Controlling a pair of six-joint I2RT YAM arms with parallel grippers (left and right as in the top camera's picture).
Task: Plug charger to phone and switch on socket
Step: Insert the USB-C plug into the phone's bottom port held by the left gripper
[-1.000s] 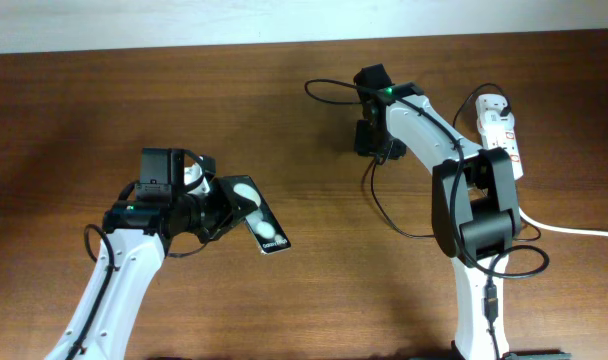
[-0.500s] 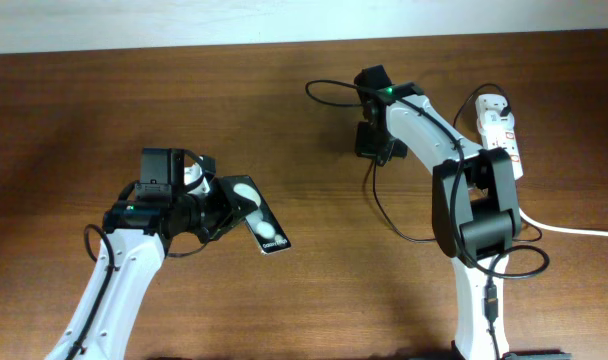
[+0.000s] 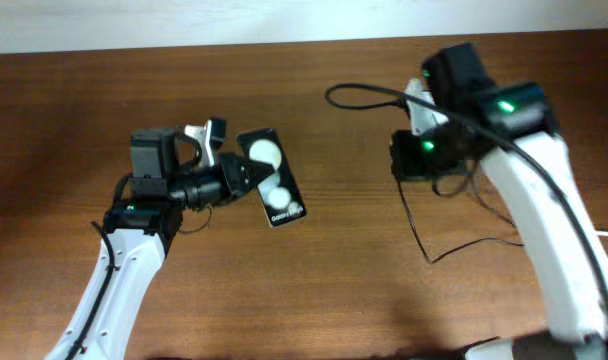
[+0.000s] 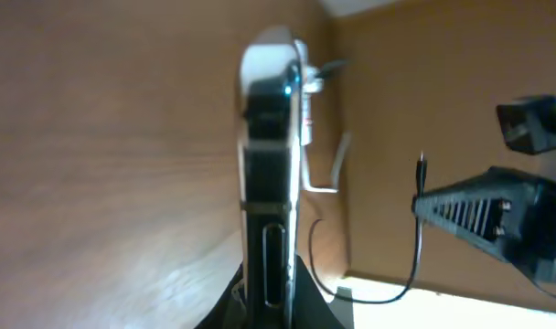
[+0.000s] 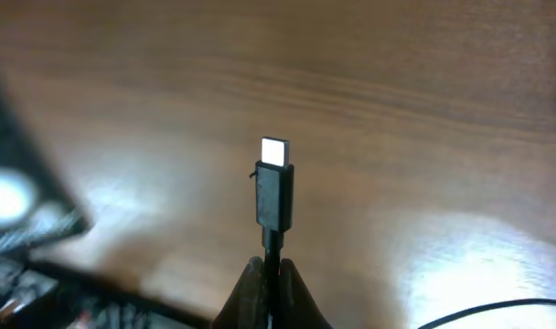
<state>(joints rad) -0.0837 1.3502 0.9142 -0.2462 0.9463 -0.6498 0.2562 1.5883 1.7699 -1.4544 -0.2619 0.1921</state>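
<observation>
**Overhead and both wrist views, one moment.** Your left tool (image 4: 265,307) is closed on the flat black rectangular smartphone (image 3: 272,178). Its fingers (image 4: 310,311) press the phone's two broad faces. In the overhead view the phone sits centre-left of the frame with its glossy face toward the camera. One round white spot lies toward its upper end, and another and small white text at its lower end. In the left wrist view you see it edge-on, running up the middle of the frame, with a narrow slot in the near edge. The phone is held clear of the brown wooden bench (image 3: 314,300).

Your right tool (image 5: 269,279) is closed on the long thin black charger cable (image 3: 420,232), pinching it just behind the small black connector (image 5: 274,194). In the right wrist view the connector stands upright at centre frame with its bright metal tip uppermost, and the phone is a dark blur at the left edge. In the left wrist view the connector appears right of centre, apart from the phone. In the overhead view the cable hangs down from your right tool and trails in a loop toward the lower right.

The white elongated power strip (image 4: 307,100) with red marks shows only in the left wrist view. It lies at upper centre, just behind the phone's far end. Its thick white cord (image 4: 337,164) bends away below it.
</observation>
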